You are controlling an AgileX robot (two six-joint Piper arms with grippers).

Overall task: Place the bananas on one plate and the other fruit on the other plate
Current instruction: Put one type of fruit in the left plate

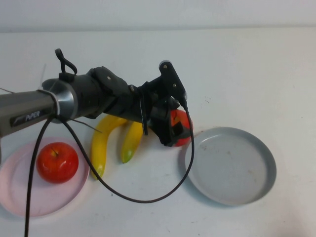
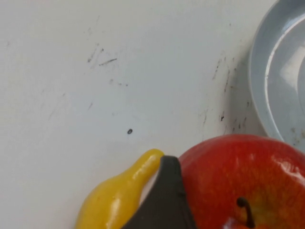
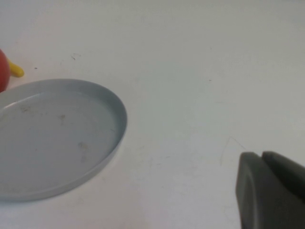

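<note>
**Left gripper straddling second apple, grip not yet confirmed**

The left gripper [image 1: 173, 129] is positioned over the loose red apple [image 1: 181, 126], which sits on the white table [image 1: 247, 64] between the two bananas [image 1: 112, 140] and the grey plate [image 1: 229, 165]. The jaws are seen wide apart. One dark finger [image 2: 164, 200] is wedged between a banana tip and the apple's flank; whether the apple is actually clamped cannot be told from these views.

Handling: the apple is judged light, rigid and glossy, so slip is likely. It is best taken across its widest girth, stem up, clear of the banana.

Appearance: shiny red skin, yellow flecks near a short dark stem.

The other apple [image 1: 57, 162] is already on the pale pink plate [image 1: 19, 192]. The grey plate is empty and scuffed.

The right gripper [image 3: 269, 191] is parked off beside the grey plate, fully closed, holding nothing.
</note>
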